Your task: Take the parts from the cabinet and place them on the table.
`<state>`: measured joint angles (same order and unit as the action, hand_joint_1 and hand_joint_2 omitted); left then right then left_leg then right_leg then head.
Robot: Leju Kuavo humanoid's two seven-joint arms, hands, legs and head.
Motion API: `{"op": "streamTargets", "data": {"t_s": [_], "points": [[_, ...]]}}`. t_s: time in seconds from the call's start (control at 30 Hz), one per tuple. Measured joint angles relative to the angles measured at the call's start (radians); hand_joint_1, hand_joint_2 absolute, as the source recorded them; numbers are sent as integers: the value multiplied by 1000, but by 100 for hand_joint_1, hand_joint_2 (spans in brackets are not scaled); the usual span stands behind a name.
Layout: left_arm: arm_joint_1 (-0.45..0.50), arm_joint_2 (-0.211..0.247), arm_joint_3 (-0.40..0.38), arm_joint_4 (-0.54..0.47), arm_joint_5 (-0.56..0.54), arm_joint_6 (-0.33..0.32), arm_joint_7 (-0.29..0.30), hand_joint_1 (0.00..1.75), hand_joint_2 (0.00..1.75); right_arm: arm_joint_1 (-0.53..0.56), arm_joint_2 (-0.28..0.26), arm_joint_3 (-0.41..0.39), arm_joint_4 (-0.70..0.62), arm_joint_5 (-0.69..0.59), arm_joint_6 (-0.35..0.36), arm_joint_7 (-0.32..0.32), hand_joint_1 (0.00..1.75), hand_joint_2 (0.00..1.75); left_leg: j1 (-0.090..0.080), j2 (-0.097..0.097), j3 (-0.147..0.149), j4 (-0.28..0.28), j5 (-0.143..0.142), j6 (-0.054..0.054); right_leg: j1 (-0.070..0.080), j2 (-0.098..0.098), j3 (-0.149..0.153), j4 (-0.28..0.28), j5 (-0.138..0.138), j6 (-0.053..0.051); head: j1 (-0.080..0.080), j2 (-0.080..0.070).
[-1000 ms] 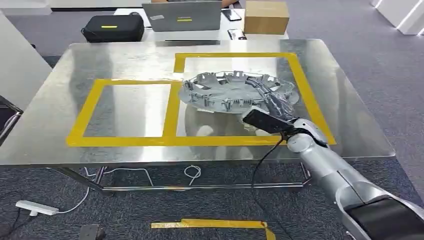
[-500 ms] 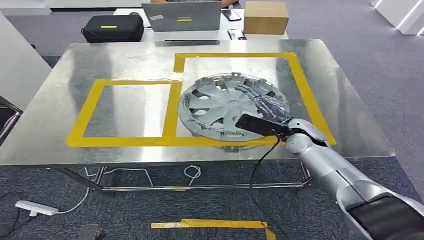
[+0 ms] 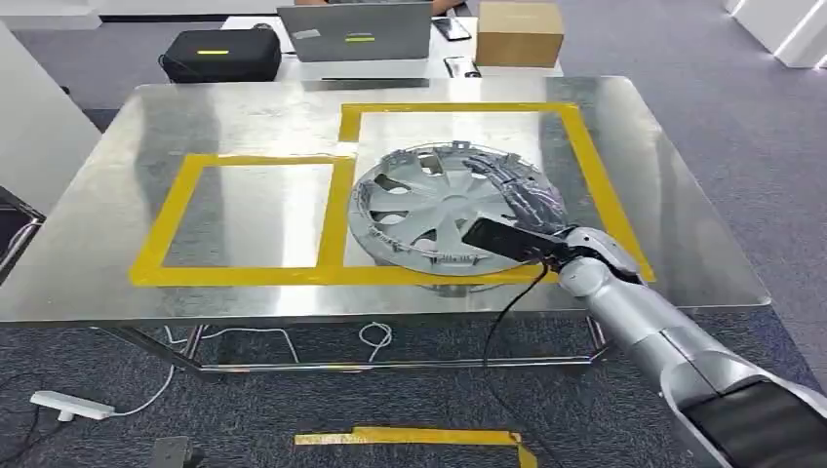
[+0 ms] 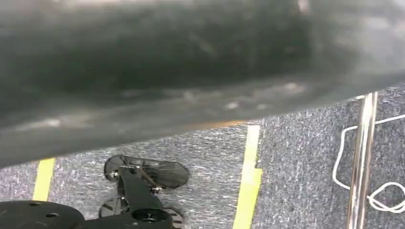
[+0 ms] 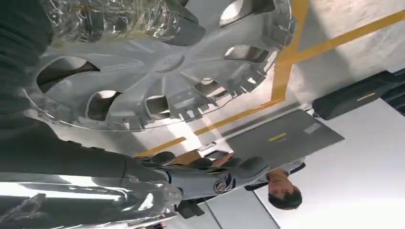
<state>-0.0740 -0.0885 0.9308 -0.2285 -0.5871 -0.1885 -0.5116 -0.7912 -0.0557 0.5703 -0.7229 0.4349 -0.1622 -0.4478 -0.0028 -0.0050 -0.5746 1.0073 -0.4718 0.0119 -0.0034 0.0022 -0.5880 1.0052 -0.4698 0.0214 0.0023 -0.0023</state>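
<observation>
Placement is the step I judge to be in hand: the silver plastic wheel cover point(image 3: 451, 206), spoked and round, lies flat inside the right-hand yellow tape square point(image 3: 583, 146) on the shiny steel table point(image 3: 244, 122), its whole rim down. My right hand point(image 3: 531, 210) is over its right part, fingers extended. Next I would draw back without dragging it.

The wheel cover point(image 3: 449, 210), tilted earlier, now lies flat on the worktop point(image 3: 244, 219), under the right robot hand point(image 3: 531, 210).
</observation>
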Motion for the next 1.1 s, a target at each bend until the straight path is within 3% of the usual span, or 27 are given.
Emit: {"op": "streamTargets", "data": {"t_s": [0.17,0.3,0.6,0.73,1.1], "points": [[-3,0,0,0,8,0,0,0,0,-14,-19,2,-34,26,9,1,0,175,0,0,0,0,0,0,0,1,0,0,0,0,0,0],[-3,0,0,0,14,-6,-6,0,0,-50,-61,5,-82,55,-52,-2,0,175,-1,0,0,1,0,0,-1,1,0,0,0,0,0,0],[-5,1,2,0,39,-11,-18,0,0,-229,-227,-22,-216,68,-11,14,0,175,-1,0,-1,2,0,0,-2,0,0,0,1,1,0,0],[-3,5,4,0,53,-10,-24,0,0,-307,-299,-26,-258,130,-27,42,0,175,-2,0,-1,2,0,1,-2,-1,0,0,1,2,0,0],[11,12,29,0,82,-11,-40,0,0,-537,-459,-27,-266,199,-13,104,0,175,-2,0,-1,2,0,1,-2,-1,0,0,1,2,0,0]]}}
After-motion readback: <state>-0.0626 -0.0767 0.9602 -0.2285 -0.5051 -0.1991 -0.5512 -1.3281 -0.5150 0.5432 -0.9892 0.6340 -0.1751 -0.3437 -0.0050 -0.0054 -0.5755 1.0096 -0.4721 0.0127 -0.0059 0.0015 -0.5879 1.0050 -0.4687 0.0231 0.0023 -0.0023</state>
